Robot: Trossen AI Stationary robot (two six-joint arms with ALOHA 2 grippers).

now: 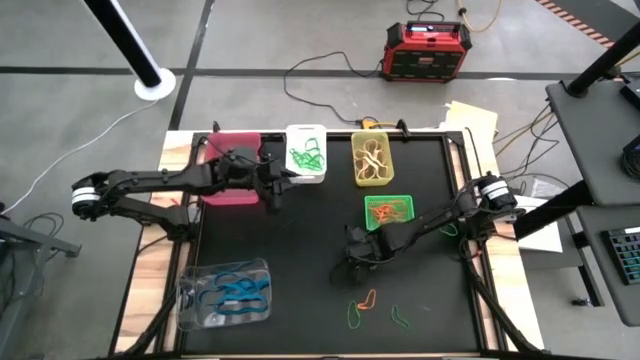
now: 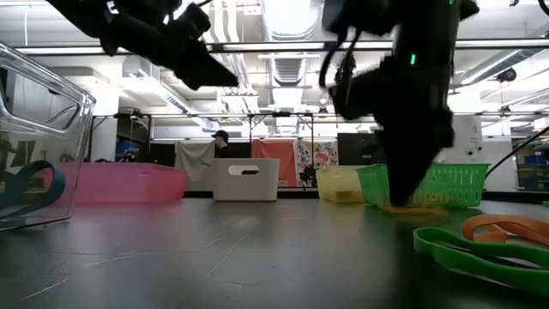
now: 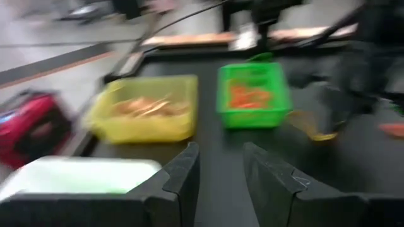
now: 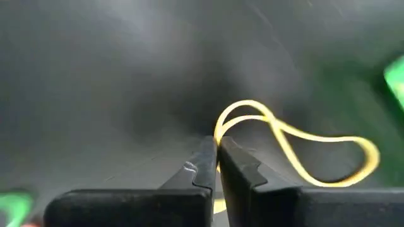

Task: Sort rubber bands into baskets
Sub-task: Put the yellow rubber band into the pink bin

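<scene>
- Left gripper (image 1: pixel 273 190): it hangs between the pink basket (image 1: pixel 232 170) and the white basket (image 1: pixel 306 152), just beside both. Its fingers (image 3: pixel 180 180) stand apart with nothing between them.
- Clear basket (image 1: pixel 225 293): well away from the left gripper, at the table's near left corner, with blue rubber bands (image 1: pixel 236 292) in it.
- Yellow basket (image 1: pixel 372 158) and green basket (image 1: pixel 389 211): both lie ahead of the left gripper's fingers, across bare tabletop (image 1: pixel 300 250).
- Right gripper (image 1: pixel 348 268): down at the tabletop, near the green basket. Its fingers are pinched together on a yellow rubber band (image 4: pixel 297 142), whose loop trails out past the fingertips onto the table.
- Loose rubber bands: an orange one (image 1: pixel 367 298) and two green ones (image 1: pixel 353 316) lie on the table close to the right gripper, toward the near edge.
</scene>
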